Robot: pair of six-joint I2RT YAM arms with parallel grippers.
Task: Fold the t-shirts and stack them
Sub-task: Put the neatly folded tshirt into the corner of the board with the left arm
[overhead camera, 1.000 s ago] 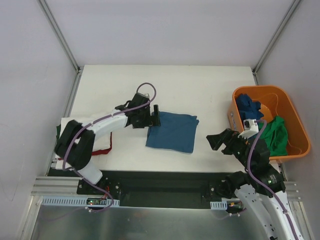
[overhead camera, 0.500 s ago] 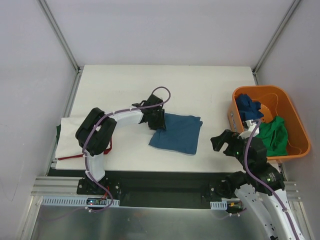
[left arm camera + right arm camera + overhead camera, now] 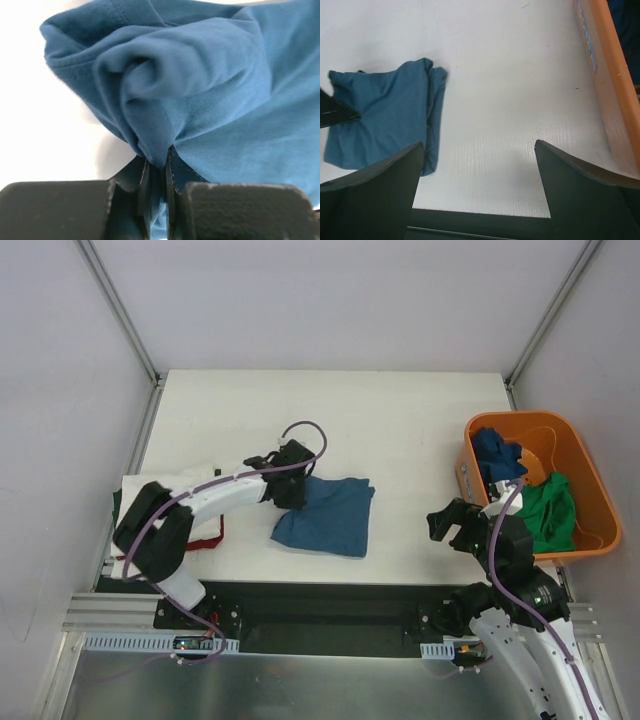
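Dragging the folded blue t-shirt (image 3: pixel 325 517) away from the orange basket (image 3: pixel 553 448) – lies further from it than half a second back, pinched edge now rumpled up instead of flat. Probably sliding it across rather than lifting, to keep the fold from dropping open.

Nearest in: right gripper (image 3: pixel 455 525), just beside the basket's near corner, fingers spread wide, holding nothing. Looks parked, out of the way but handy for fetching the next shirt. Aimed down at bare table (image 3: pixel 400 430) between basket and blue shirt, going by its own wrist view.

Next, well apart from the basket at the opposite side of the table: a white folded t-shirt (image 3: pixel 165 505) with a strip of a red t-shirt (image 3: pixel 205 543) peeking out underneath. Guessing the finished stack, and the likely destination for the blue one.

Between stack and basket: left gripper (image 3: pixel 292 488), pressed together on the blue shirt at the middle of the edge turned away from the basket. Seen from the wrist, several layers squeezed between the jaws, bulging out above them. Probably grabbing all layers at once to hold the fold together during the pull.

Last, inside the basket and reaching furthest back: a green t-shirt (image 3: pixel 550 510) and a dark blue t-shirt (image 3: pixel 497 453), both crumpled, not yet folded.
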